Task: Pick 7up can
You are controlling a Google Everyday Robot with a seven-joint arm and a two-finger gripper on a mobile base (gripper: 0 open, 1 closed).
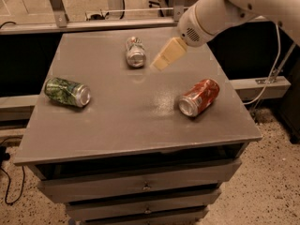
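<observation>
The gripper (165, 56) hangs over the grey table (131, 130). From this angle I cannot tell whether it is spread or closed, though nothing shows in its grasp. The 7up can (135, 51) lies on its side just beyond the gripper's tip, apart from it, with its silver end toward the camera. It is probably light, thin-walled and smooth, so it may roll or dent under a hard pinch. Mid-body, across the round, looks the best hold. The dark green can (68, 92) and the orange-red can (199, 97) lie well away from the tool.
</observation>
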